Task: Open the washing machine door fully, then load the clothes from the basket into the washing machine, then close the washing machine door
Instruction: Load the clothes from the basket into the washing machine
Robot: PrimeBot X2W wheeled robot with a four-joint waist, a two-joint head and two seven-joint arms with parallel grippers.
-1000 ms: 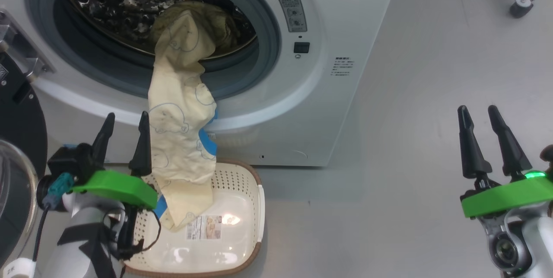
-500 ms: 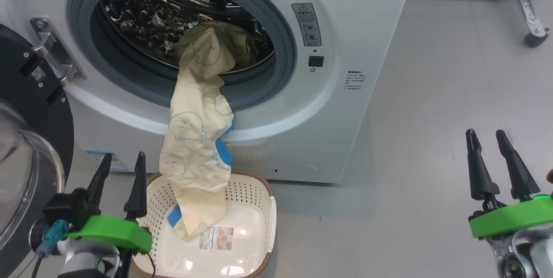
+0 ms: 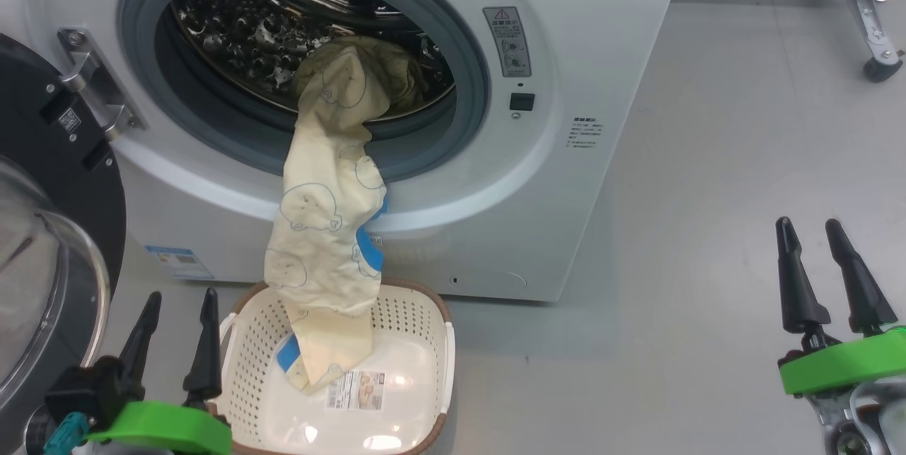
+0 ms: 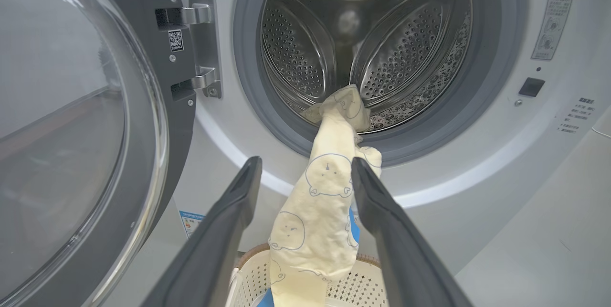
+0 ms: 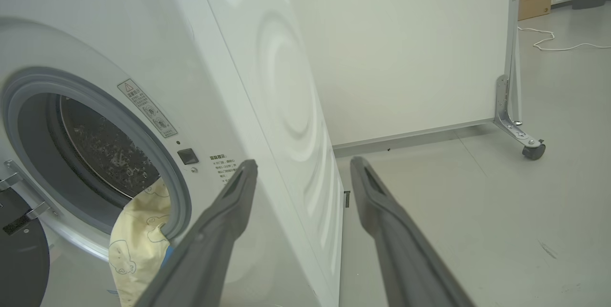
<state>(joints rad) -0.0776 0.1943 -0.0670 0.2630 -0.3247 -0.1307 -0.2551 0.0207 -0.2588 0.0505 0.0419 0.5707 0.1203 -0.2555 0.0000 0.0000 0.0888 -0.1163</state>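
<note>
While the washing machine door (image 3: 49,179) hangs wide open on the left, the clothes (image 3: 325,228) are only halfway in tbh: top end sits on the drum (image 3: 233,23) lip of the washing machine (image 3: 566,52), the middle drapes down over the gasket (image 3: 460,87) & front panel, and the bottom end lies in the basket (image 3: 425,327) right in front. Left gripper (image 3: 181,294) has its fingers apart w/ nothing in them, just left of the basket, not touching the fabric. Right gripper (image 3: 807,223) is spread too, empty, well off to the right over the grey floor (image 3: 708,158).
</note>
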